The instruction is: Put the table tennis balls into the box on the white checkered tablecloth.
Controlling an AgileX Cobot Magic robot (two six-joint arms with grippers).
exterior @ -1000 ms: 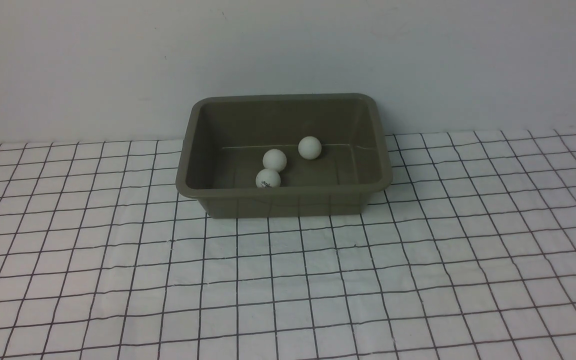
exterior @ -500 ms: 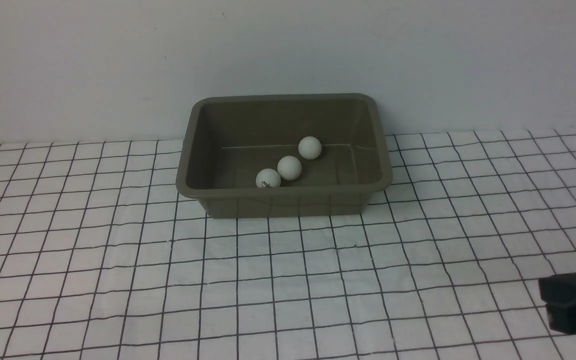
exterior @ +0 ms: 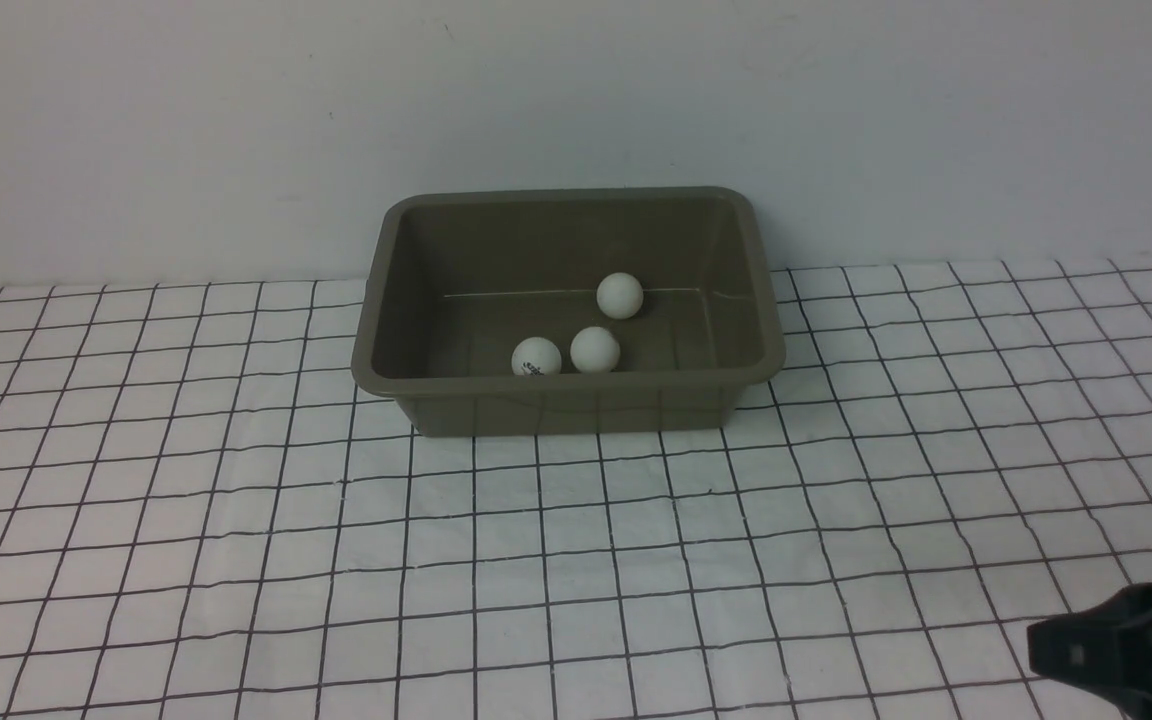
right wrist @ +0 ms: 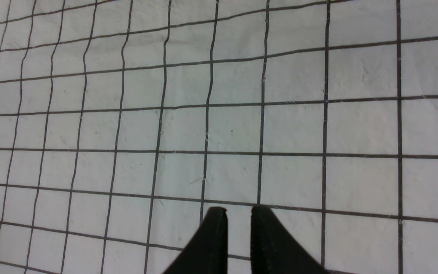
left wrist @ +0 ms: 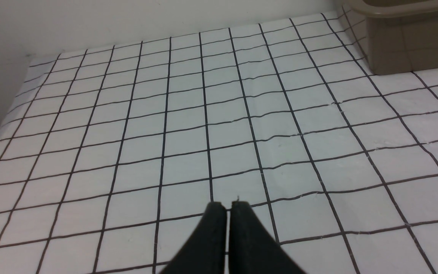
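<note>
The olive-grey box (exterior: 576, 408) stands at the back middle of the white checkered tablecloth (exterior: 576, 560). Three white table tennis balls lie inside it: one near the back (exterior: 619, 295), and two side by side near the front wall, one with a dark logo (exterior: 536, 357) and one plain (exterior: 595, 349). My right gripper (right wrist: 239, 210) hangs low over bare cloth, empty, its jaws a narrow gap apart; it shows at the bottom right of the front view (exterior: 1051, 645). My left gripper (left wrist: 228, 205) is shut and empty over bare cloth, with the box's corner (left wrist: 405, 49) far off.
A plain white wall rises right behind the box. The cloth's left edge (left wrist: 10, 110) shows in the left wrist view. The cloth is slightly wrinkled.
The plain ball rolled right and forward inside the box, stopping beside the logo ball. My right gripper dropped from the right edge to the bottom right corner and shifted slightly left.
</note>
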